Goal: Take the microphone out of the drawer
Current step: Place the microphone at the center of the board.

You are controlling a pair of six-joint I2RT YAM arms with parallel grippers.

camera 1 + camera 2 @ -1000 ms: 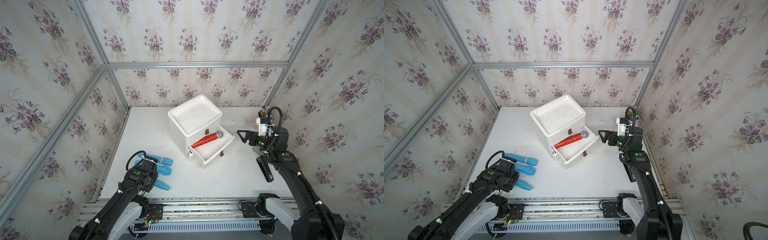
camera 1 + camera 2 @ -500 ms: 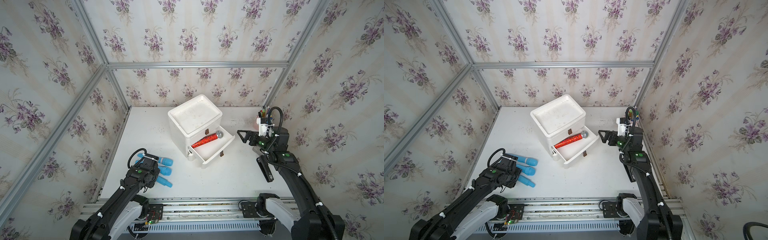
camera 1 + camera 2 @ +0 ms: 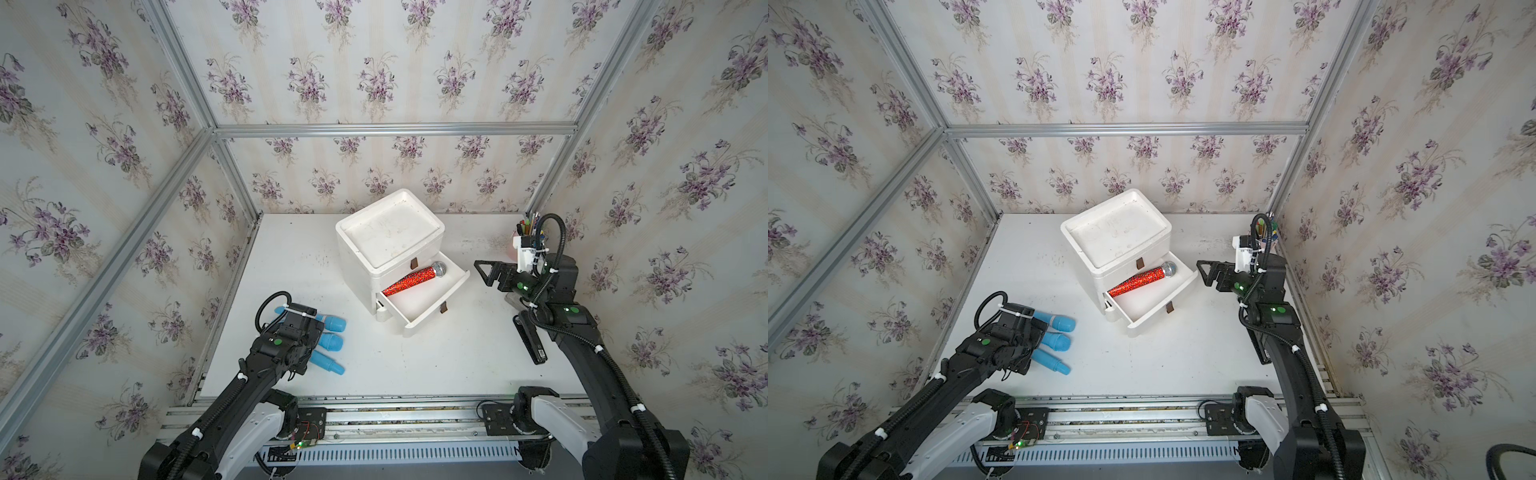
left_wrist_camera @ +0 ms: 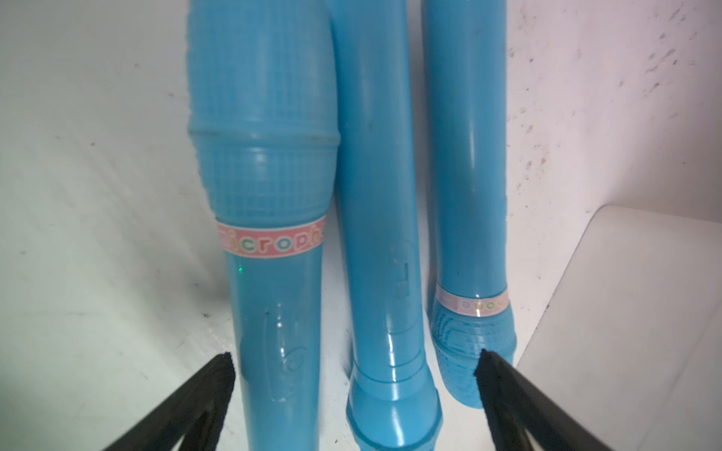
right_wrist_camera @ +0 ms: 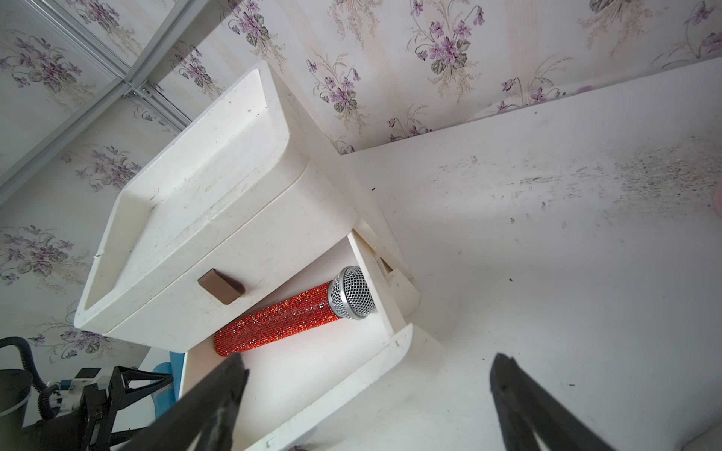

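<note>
White table (image 3: 415, 365): right gripper (image 3: 484, 272) level beside open drawer (image 3: 424, 301), jaws apart, empty; left gripper (image 4: 355, 359) splayed over blue microphones (image 3: 330, 341). In drawer, red glitter microphone (image 3: 413, 279) lies diagonally.

Mic (image 3: 415, 277): red glitter handle, silver mesh head. Lies flat, diag. in both top views (image 3: 1142, 279), head twd upper right of frame, handle end twd lower left. Approx. mid-frame, a bit right of centre. It's inside the lower drawer (image 3: 424, 318), along the back of the pulled-out part, close under the cabinet (image 3: 388, 232) front. Right wrist view (image 5: 293, 318) shows the head near a drawer side wall.

Drawer: white, open, pulled out twd lower right of frame, brown tab (image 3: 443, 306) on its front. Its floor (image 5: 312, 375) is white too.
</note>
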